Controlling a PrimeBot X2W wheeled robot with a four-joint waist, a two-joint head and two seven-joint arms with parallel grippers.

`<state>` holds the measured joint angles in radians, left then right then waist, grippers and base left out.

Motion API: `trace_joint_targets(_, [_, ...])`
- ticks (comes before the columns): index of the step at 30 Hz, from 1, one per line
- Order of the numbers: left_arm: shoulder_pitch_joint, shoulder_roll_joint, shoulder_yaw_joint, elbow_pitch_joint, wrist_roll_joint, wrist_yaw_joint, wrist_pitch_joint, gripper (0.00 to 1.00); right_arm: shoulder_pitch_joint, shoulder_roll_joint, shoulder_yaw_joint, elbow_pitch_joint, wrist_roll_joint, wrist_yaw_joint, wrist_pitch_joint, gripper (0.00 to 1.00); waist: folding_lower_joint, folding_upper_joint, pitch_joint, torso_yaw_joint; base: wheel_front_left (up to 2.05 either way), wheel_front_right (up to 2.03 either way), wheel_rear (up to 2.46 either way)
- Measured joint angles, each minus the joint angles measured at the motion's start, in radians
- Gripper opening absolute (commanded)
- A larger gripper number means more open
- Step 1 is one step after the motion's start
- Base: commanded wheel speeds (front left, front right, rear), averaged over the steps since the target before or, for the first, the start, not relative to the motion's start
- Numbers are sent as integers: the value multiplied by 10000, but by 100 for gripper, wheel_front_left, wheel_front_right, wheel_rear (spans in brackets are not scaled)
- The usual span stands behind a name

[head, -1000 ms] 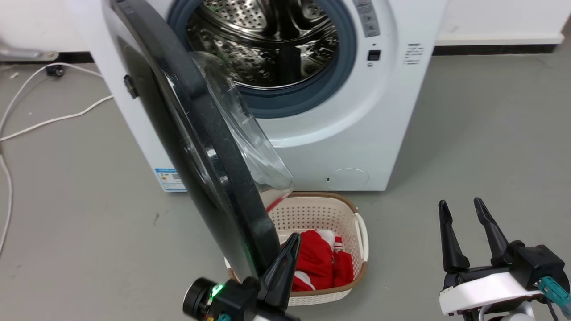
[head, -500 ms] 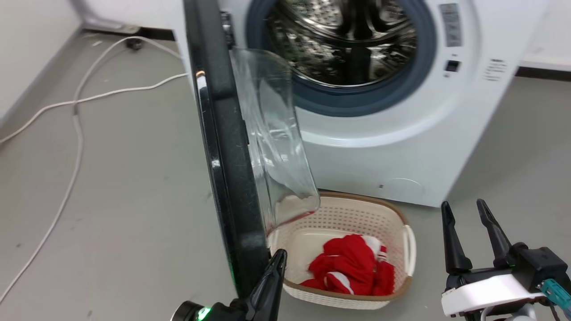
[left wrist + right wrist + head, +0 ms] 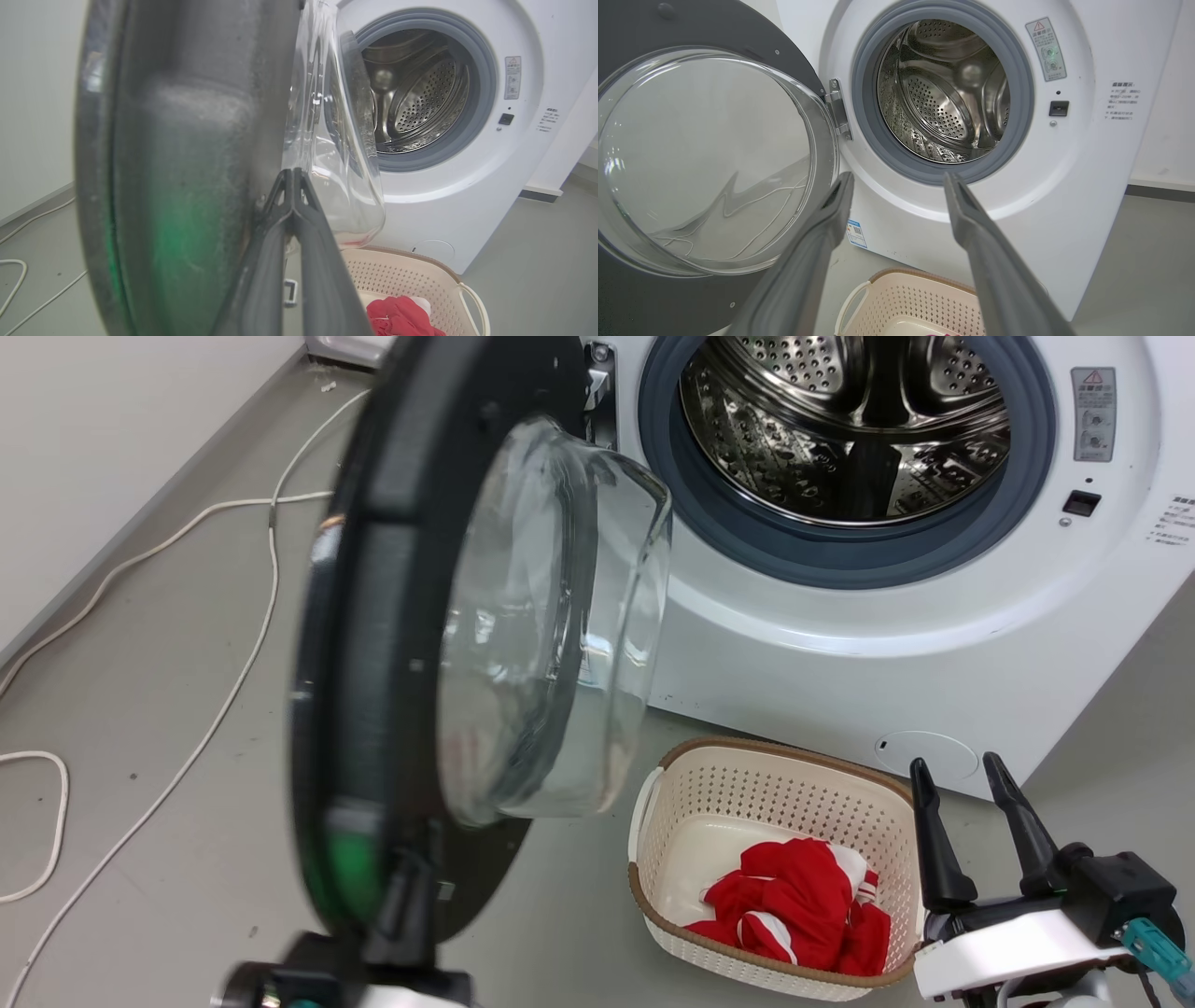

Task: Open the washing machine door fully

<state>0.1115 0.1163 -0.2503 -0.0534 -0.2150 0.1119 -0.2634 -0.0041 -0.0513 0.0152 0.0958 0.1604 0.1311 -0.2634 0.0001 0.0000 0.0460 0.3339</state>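
A: Where is the left gripper?
B: Near left, low, its fingertips pressed together.
A: And the right gripper?
B: Near right, fingers spread apart, pointing away, nothing between them, white wrist below.

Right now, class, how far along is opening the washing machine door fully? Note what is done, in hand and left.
Done: the washing machine door stands swung well clear of the drum, hinge exposed. In hand: the left gripper, fingers together, sits against the door's inner face. Left: probably a little more swing, then withdrawing. The right gripper hangs open.
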Motion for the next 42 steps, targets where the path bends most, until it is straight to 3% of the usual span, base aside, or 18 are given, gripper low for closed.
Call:
trace_joint_targets(14, [-1647,1154,2943,1776,-915,-59,4,0,-180,2,40,10,-8,0,0,100,0,0,293,-478,0,0,0])
trace_joint_targets(23, [-2291,1298,4401,2550,-836,-330,4,0,-235,0,117,25,0,0,2,100,0,0,481,-856,0,0,0])
trace_joint_targets(32, [-2188,899,5139,2464,-385,-683,4,0,-332,2,174,84,-2,0,0,100,0,0,458,-1073,0,0,0])
trace_joint_targets(37, [-1011,-25,5035,1649,61,-941,4,0,-308,2,165,144,4,0,0,100,0,0,156,-1200,0,0,0])
trace_joint_targets(41, [-287,-376,4640,1076,339,-1041,4,0,-213,0,144,128,4,0,0,100,-1,0,-56,-1259,0,0,0])
trace_joint_targets(42, [-287,-376,4640,1076,339,-1041,4,11,-213,0,144,128,4,0,0,100,-1,0,-56,-1259,0,0,0])
